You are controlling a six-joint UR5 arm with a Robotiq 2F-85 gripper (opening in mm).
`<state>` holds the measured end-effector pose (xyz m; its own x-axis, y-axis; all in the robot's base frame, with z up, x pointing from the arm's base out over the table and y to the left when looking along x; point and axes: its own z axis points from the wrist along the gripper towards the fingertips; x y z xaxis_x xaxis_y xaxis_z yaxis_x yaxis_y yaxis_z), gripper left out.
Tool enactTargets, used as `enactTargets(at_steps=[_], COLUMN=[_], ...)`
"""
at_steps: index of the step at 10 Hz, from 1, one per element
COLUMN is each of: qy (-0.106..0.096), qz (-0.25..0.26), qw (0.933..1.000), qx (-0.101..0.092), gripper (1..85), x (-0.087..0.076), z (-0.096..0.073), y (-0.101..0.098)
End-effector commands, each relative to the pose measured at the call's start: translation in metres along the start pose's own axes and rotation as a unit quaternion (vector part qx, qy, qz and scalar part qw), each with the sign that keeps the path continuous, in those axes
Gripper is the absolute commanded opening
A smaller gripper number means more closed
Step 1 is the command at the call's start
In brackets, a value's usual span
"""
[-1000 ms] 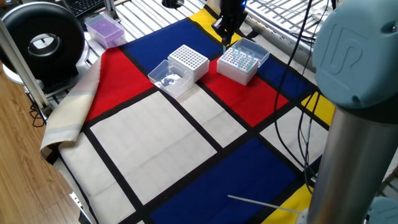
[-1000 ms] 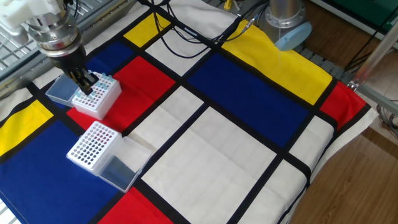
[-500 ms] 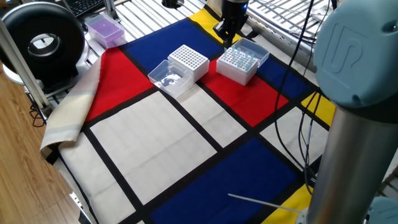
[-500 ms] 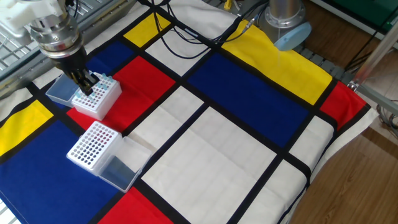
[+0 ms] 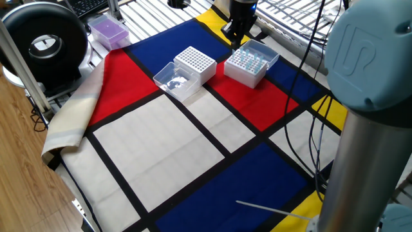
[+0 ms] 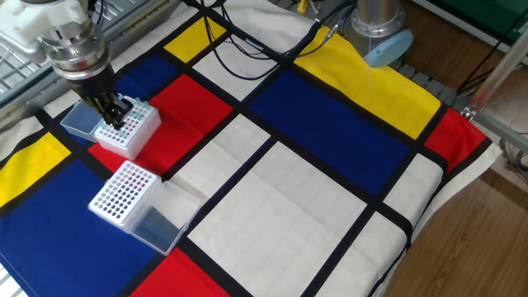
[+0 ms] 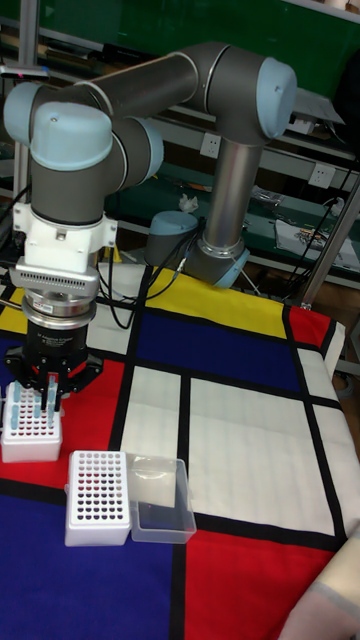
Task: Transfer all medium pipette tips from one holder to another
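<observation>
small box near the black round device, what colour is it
The small box is translucent purple, clearest in one fixed view.

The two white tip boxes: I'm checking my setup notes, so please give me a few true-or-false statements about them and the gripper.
1. The gripper hangs over the box holding blue tips. True.
2. The other white box is full of tips. False: its holes look empty.
3. Both boxes have their clear lids open. True.
4. The purple box sits on the cloth's white panel. False: it stands off the cloth, beyond its edge.

Purple box beside black round device, black cables on cloth
</observation>
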<state>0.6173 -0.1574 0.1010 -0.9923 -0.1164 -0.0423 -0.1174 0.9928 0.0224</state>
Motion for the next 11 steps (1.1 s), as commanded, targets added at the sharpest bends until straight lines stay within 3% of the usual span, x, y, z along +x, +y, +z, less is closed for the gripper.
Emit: enactTargets(at_steps=[1, 5, 7, 9, 11], qy=[-0.004, -0.002, 0.001, 0.003, -0.019], qz=[-0.047, -0.048, -0.033, -0.012, 0.005], qw=[0.9989, 0.9988, 0.9993, 0.9996, 0.9984], qx=[-0.004, 0.004, 0.019, 0.026, 0.054], gripper=[32.3, 31.7, 22.7, 14.3, 6.3], x=[-0.002, -0.013, -0.036, -0.066, -0.106], z=[0.0, 0.005, 0.0, -0.011, -0.008], y=[0.0, -0.001, 0.009, 0.031, 0.036])
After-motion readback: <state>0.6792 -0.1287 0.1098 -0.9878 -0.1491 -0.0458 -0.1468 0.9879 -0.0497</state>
